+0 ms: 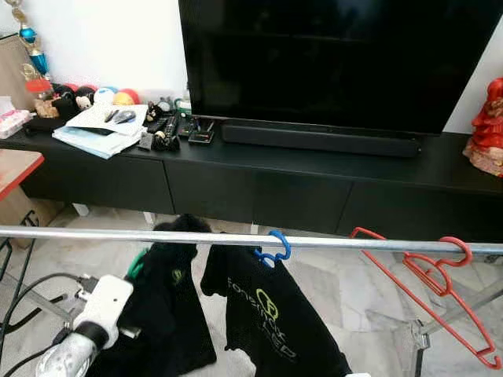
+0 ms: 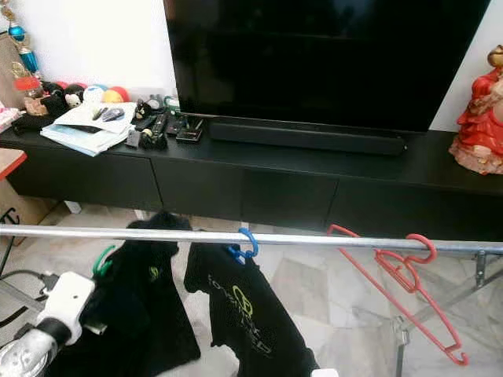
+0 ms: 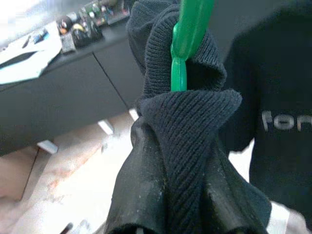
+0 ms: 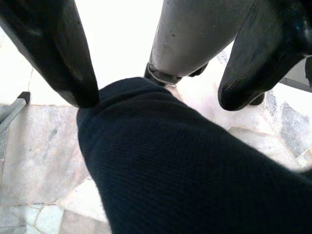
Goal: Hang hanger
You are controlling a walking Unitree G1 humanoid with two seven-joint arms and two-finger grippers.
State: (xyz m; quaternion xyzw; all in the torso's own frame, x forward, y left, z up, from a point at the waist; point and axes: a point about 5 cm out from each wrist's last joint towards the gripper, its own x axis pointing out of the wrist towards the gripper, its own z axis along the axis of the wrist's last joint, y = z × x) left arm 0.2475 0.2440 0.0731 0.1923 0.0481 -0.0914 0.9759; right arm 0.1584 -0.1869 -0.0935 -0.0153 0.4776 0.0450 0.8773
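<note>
Marble floor lies under a steel rail (image 1: pixel 330 243). At seven o'clock, the left hand (image 3: pixel 175 195) pinches a black garment (image 3: pixel 185 122) around the green hanger (image 3: pixel 183 44), its hook visible. Right hand (image 4: pixel 156 92) gapes, holding nothing.

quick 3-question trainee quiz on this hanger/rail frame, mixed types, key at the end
1. True or false: the red hanger on the rail carries a shirt.
2. Multiple choice: the hook of the hanger holding the printed black shirt is A) green B) blue C) red.
3. Fill in: the left gripper is shut on dark fabric bunched around a ____ hanger.

Key:
1. False, it is bare.
2. B, the blue hanger.
3. Green.
</note>
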